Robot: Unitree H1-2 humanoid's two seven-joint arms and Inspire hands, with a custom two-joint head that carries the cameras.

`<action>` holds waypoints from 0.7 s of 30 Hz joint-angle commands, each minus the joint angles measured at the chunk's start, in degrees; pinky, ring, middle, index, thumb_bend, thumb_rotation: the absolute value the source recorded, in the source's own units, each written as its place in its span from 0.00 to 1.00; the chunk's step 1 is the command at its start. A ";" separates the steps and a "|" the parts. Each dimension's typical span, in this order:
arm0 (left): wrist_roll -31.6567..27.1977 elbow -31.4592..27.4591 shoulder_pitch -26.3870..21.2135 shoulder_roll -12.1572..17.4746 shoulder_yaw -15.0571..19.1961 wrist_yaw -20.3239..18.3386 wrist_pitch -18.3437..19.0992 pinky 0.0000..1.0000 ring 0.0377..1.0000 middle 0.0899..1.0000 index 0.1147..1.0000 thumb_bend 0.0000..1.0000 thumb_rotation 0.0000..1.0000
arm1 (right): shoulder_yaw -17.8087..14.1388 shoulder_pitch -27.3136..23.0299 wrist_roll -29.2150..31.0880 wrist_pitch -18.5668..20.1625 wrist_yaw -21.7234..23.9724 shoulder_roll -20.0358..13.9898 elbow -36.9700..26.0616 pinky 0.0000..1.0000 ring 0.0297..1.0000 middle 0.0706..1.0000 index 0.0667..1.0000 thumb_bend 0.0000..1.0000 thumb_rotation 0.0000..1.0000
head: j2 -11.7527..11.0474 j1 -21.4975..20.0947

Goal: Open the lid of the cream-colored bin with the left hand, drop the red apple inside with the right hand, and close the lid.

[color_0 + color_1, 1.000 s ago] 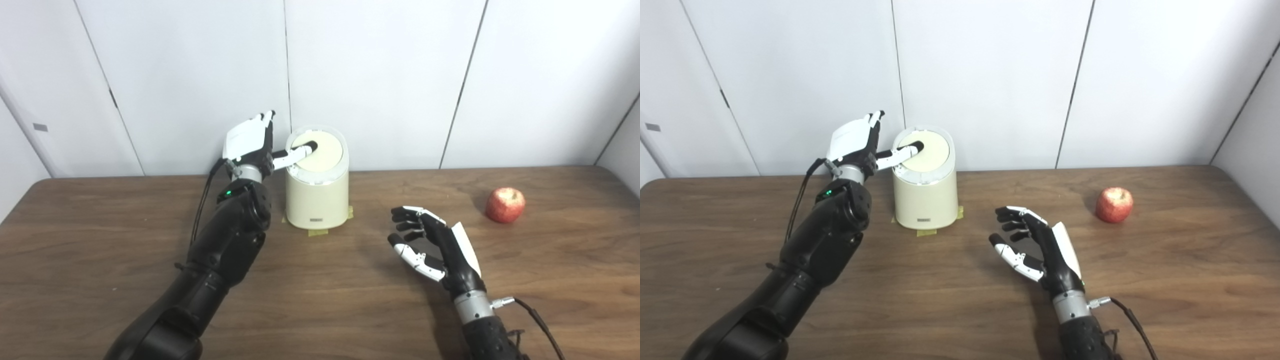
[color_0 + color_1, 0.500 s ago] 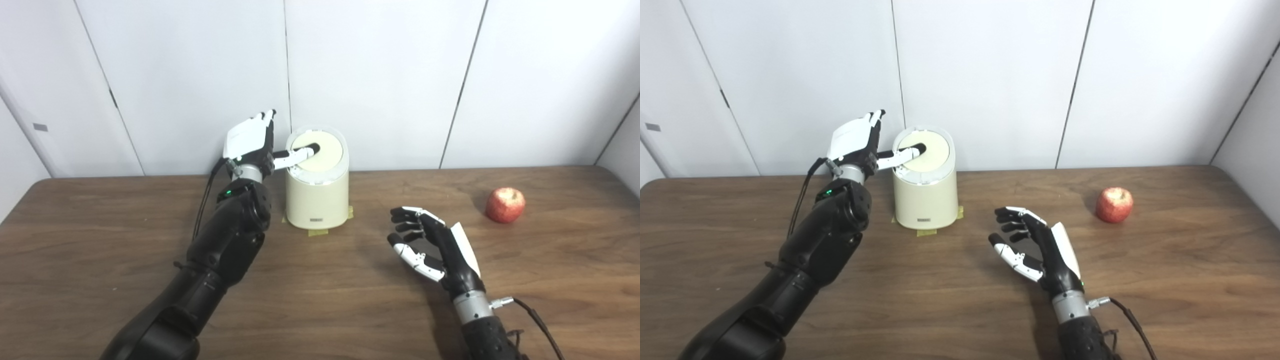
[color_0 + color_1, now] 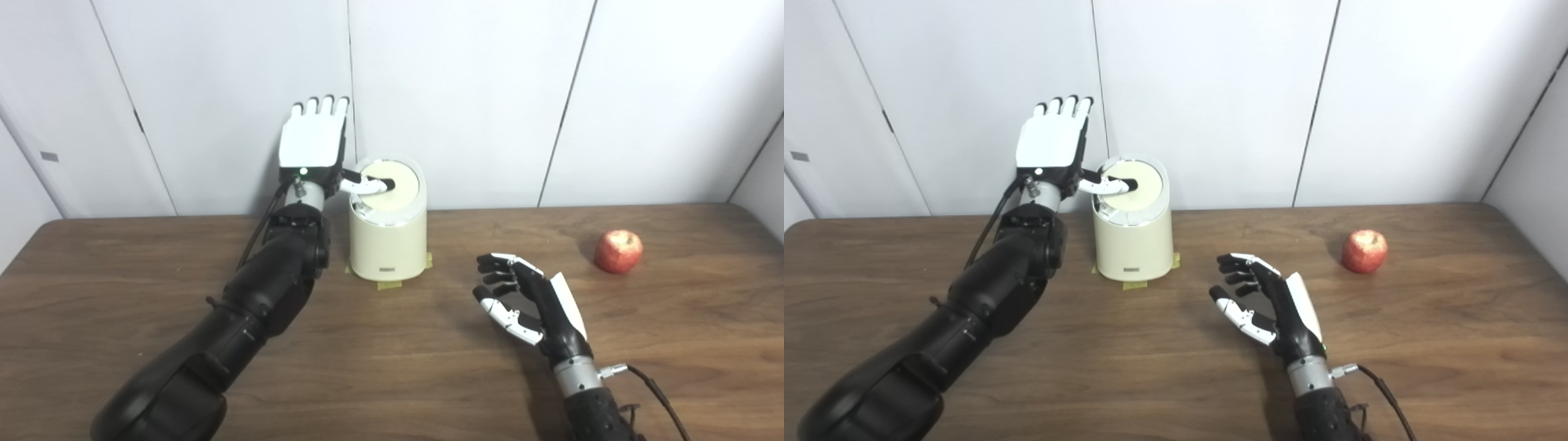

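Note:
The cream-colored bin [image 3: 388, 242] stands near the wall at the table's back, its round lid [image 3: 395, 185] lying flat on top. My left hand [image 3: 313, 142] is raised beside the bin's left side, open, fingers pointing up, with the thumb reaching over the lid's left part and its tip resting on it. The red apple [image 3: 618, 250] sits on the table at the right. My right hand [image 3: 528, 300] hovers open over the table's middle, fingers curled loosely, well left of the apple and holding nothing.
Yellowish tape [image 3: 389, 284] shows under the bin's base. White wall panels [image 3: 465, 92] rise just behind the bin. The brown table [image 3: 392, 367] stretches toward me, and a cable [image 3: 661, 392] trails from the right wrist.
My left hand has rotated upright and risen, its fingers now pointing up, with the thumb still on the lid. The right hand, the apple and the bin stay put.

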 commanded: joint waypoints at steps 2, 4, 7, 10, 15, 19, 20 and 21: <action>3.27 2.16 -1.00 0.94 -0.41 -1.38 0.98 1.00 1.00 1.00 1.00 0.99 0.14 | 0.23 0.02 -0.17 -0.61 -0.79 0.98 -0.63 0.57 0.65 0.67 0.67 0.22 0.47 | 0.14 -0.12; 3.33 3.15 -1.07 0.94 -0.46 -0.71 0.90 1.00 1.00 1.00 1.00 0.96 0.08 | 0.25 -0.04 -0.40 -0.94 -0.94 0.95 -0.45 0.57 0.65 0.67 0.67 0.22 0.48 | 0.20 -0.24; 3.43 3.75 -1.06 1.10 -0.57 -0.87 0.85 1.00 1.00 1.00 1.00 0.98 0.12 | 0.15 -0.10 -0.22 -1.29 -0.99 1.02 -0.21 0.57 0.65 0.67 0.67 0.22 0.49 | 0.20 -0.26; 3.69 4.12 -1.02 1.11 -0.55 -1.09 0.92 1.00 1.00 1.00 1.00 1.00 0.17 | 0.12 -0.12 -0.59 -0.69 -1.04 1.07 -0.41 0.56 0.65 0.67 0.67 0.22 0.49 | 0.14 -0.19; 3.35 3.91 -0.85 1.44 -0.90 -1.86 0.74 1.00 1.00 1.00 1.00 1.00 0.19 | 0.04 -0.12 -0.32 -0.53 -0.89 1.16 -0.49 0.57 0.65 0.67 0.67 0.22 0.47 | 0.10 -0.25; 3.15 3.72 -0.34 1.78 -1.35 -1.92 0.40 1.00 1.00 1.00 1.00 1.00 0.20 | -0.03 -0.09 0.02 -1.06 -0.99 1.25 -0.31 0.56 0.65 0.67 0.67 0.22 0.45 | 0.19 -0.33; 2.70 3.78 -0.16 1.68 -1.04 -1.45 0.35 1.00 1.00 1.00 1.00 1.00 0.23 | -0.03 -0.04 0.02 -0.96 -0.95 1.24 -0.44 0.56 0.65 0.67 0.67 0.22 0.45 | 0.29 -0.23; 2.15 4.02 -0.03 1.41 -0.48 -0.74 0.43 1.00 1.00 1.00 1.00 0.99 0.28 | -0.01 -0.01 -0.04 -0.88 -0.91 1.22 -0.54 0.56 0.65 0.67 0.67 0.22 0.45 | 0.29 -0.23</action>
